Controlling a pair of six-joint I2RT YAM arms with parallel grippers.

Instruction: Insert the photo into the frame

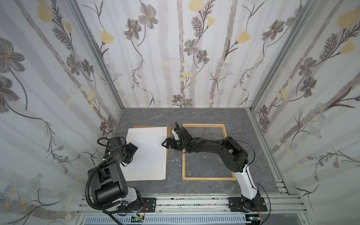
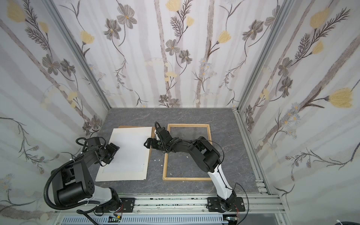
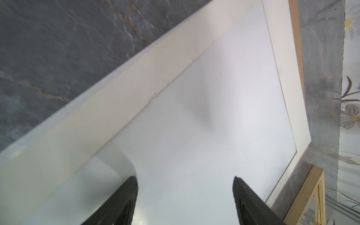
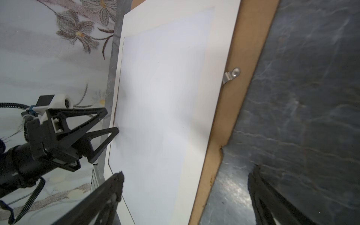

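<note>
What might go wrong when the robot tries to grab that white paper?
1. The photo lies flat on a cream sheet and a brown backing board, so the open left gripper or right gripper might pinch two layers, or crease it.
2. The right arm reaches across the frame and may bump it crooked.
3. White scraps inside the frame could get trapped under the photo.

Photo [image 1: 148, 148] on backing panel [image 4: 228, 109], left on table [image 1: 214, 116]. Frame [image 1: 208, 178] just right, apart. My left gripper [image 4: 112, 120] at photo's left edge, my right gripper [image 1: 163, 144] at its right edge.
</note>
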